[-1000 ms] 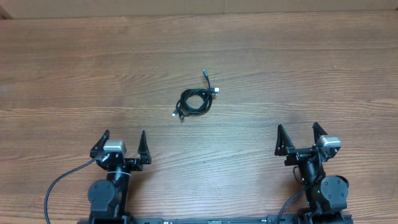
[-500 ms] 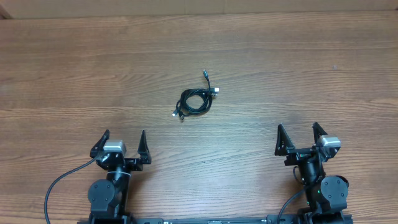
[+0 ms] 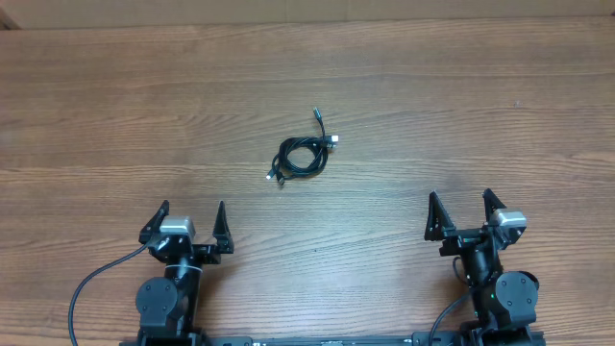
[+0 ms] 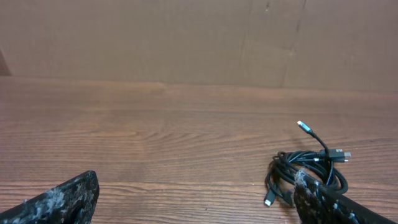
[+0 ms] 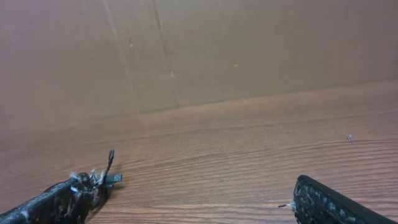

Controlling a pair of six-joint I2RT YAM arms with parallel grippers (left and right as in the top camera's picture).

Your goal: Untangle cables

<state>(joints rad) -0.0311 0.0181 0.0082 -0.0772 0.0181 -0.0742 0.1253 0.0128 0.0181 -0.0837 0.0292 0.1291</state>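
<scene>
- The left gripper (image 3: 189,219) sits by the desk's near edge, left of centre, its jaws spread wide and released.
- The right gripper (image 3: 459,211) sits by the same near edge, right of centre, its jaws likewise spread and released.
- The cables (image 3: 303,156) lie in one small coiled bundle about mid-desk, well apart from both grippers, with plug ends sticking out toward the far edge.
- The wooden desk (image 3: 500,96) meets a brown cardboard wall (image 4: 155,37) along its far edge.

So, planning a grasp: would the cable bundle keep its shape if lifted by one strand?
Probably not: the cables are thin, loosely coiled cords, so loops would likely sag. Free plug ends may dangle and snag.
</scene>
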